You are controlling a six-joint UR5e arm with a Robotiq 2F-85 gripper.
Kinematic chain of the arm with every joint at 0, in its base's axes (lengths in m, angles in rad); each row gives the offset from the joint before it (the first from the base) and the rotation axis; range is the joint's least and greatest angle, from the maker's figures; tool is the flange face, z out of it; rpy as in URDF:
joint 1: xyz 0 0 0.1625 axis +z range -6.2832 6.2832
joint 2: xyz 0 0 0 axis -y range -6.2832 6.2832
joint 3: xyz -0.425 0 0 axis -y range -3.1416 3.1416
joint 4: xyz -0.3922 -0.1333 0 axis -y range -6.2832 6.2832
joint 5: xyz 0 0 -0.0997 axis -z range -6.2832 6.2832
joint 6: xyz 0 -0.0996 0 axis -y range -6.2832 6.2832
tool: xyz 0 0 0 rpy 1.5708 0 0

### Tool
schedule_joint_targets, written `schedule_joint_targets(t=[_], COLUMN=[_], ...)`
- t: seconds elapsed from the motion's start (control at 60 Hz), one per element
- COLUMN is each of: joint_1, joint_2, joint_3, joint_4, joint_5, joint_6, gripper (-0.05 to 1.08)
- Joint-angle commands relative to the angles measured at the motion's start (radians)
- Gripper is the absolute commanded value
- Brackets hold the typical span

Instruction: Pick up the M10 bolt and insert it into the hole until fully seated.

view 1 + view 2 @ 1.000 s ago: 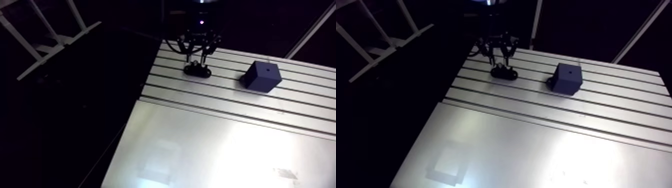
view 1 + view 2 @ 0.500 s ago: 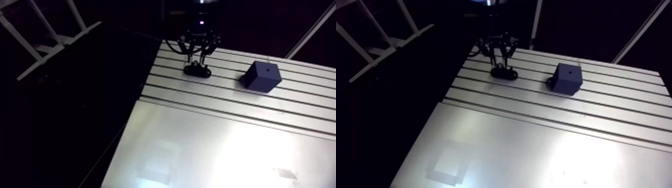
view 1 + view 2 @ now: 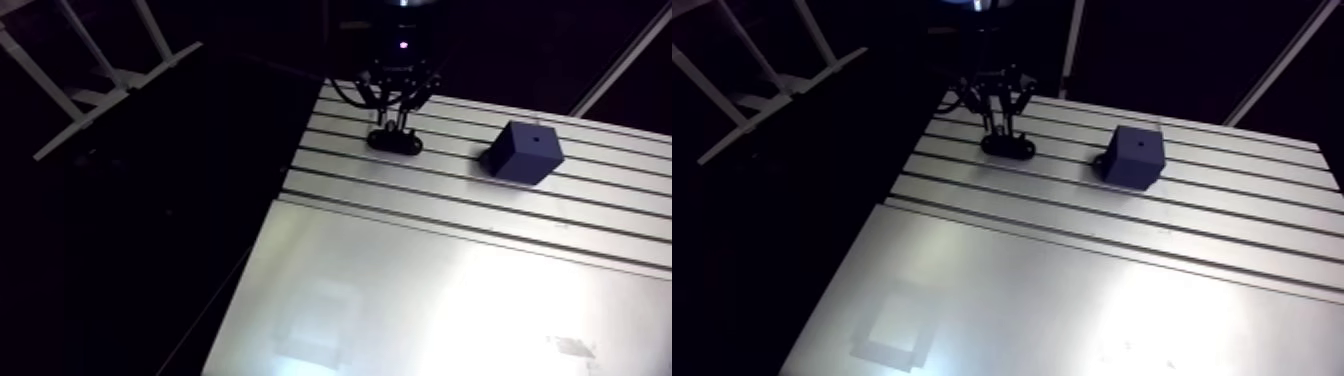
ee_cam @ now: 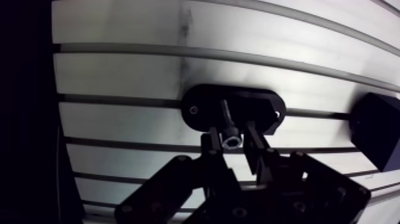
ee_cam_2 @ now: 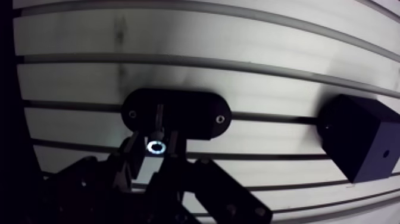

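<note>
Aluminium tabletop (image 3: pixel 450 290), smooth and glaring on the near half and cut by long parallel slots on the far half. The robot's wrist (image 3: pixel 402 50) comes down from the upper edge of the arm view, close to vertical, with a small violet light glowing on its dark body. Below it the pincer (image 4: pixel 232 136) points straight down at the slotted part of the tabletop, near that part's left edge.

Under the pincer lies a flat, black, oval holder (image 4: pixel 262 110) with a small screw at each end, resting across the slots. The M10 bolt (image 5: pixel 156 147) stands upright in the middle of this holder. Seen from the wrist view, its socket head shows as a bright silver ring, and the shaft runs down into the holder.

The two dark fingers (image 4: pixel 213 146) sit on either side of the bolt head, drawn in narrow but with a gap still on either side, so the pincer is not yet gripping the bolt, and the bolt is seated in the holder.

Off to the right, well apart from the holder, a dark cube-shaped block (image 3: pixel 523 151) stands on the slots. A small round hole (image 3: pixel 1139 143) shows in its top face.
</note>
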Motion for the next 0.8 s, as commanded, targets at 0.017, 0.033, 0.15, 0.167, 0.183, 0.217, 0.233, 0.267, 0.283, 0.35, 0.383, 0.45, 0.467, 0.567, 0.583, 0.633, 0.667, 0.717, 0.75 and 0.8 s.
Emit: schedule_joint_targets(t=[0.017,0.033,0.15,0.167,0.183,0.217,0.233,0.267,0.283,0.35,0.383,0.45,0.467,0.567,0.583,0.633,0.667,0.717,0.75,0.8], joint_1=[-0.001,-0.001,-0.001,-0.001,-0.001,-0.002,-0.002,-0.002,-0.001,-0.002,-0.003,-0.001,-0.002,-0.003,-0.003,-0.003,-0.004,-0.006,-0.006,-0.006], joint_2=[0.003,0.003,0.003,0.003,0.003,0.003,0.003,0.003,0.003,0.003,0.003,0.003,0.003,0.002,0.002,-0.002,-0.005,-0.011,-0.015,-0.026], joint_3=[-0.002,-0.002,-0.002,-0.002,-0.002,-0.002,-0.002,-0.002,-0.003,-0.003,-0.003,-0.003,-0.004,-0.010,-0.010,-0.015,-0.018,-0.027,-0.034,-0.051], joint_4=[0.000,0.000,0.000,0.000,0.000,0.000,0.000,0.000,0.000,0.000,0.001,0.002,0.002,0.007,0.007,0.010,0.013,0.026,0.037,0.066], joint_5=[0.000,0.000,0.000,0.000,0.000,0.000,0.000,0.000,-0.001,-0.001,0.000,0.000,0.000,0.003,0.003,0.006,0.008,0.007,0.006,0.005], joint_6=[0.001,0.001,0.001,0.001,0.001,0.001,0.001,0.001,0.001,-0.001,-0.001,-0.001,-0.002,-0.002,-0.002,-0.002,-0.002,-0.002,-0.002,-0.002], gripper=[0.66,0.66,0.69,0.69,0.71,0.71,0.71,0.71,0.72,0.74,0.74,0.75,0.76,0.80,0.80,0.84,0.85,0.87,0.88,0.89])
